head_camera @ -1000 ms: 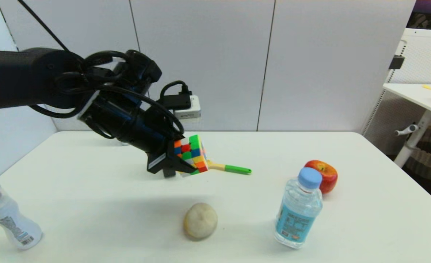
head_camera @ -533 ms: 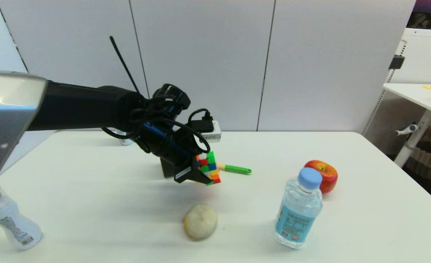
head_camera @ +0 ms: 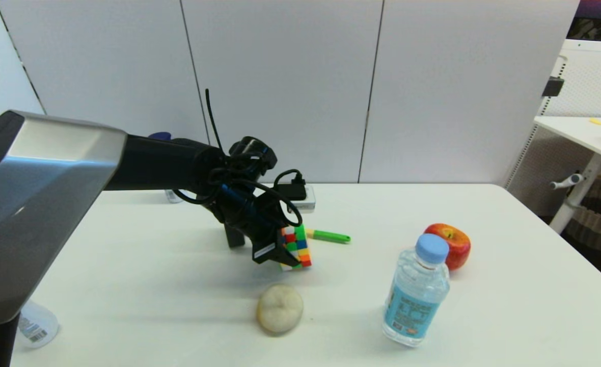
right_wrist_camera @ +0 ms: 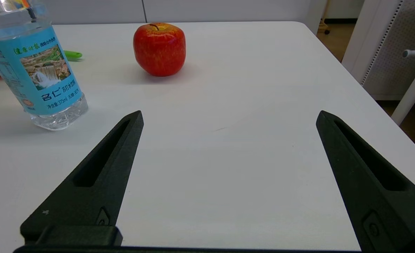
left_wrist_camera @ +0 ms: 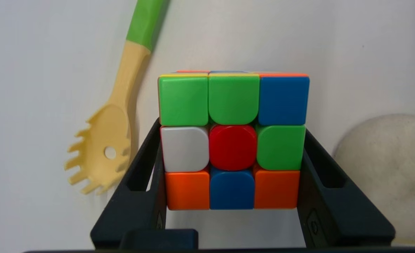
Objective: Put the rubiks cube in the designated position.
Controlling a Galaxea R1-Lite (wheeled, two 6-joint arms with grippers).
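The left pincer [head_camera: 293, 255], clamped on the rubiks cube [head_camera: 296, 248], has carried it down and rightward to the surface [head_camera: 433, 204] beside the fork [head_camera: 326, 236]; release looks near. The right pincer [right_wrist_camera: 228, 119] idles wide open.

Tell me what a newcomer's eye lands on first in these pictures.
First the scrambled rubiks cube, clamped in the left pincer low over mid-table, between the green-handled pasta fork behind it and a pale round lump in front. Next, the red apple and blue-capped water bottle on the right, where the right pincer hangs open.
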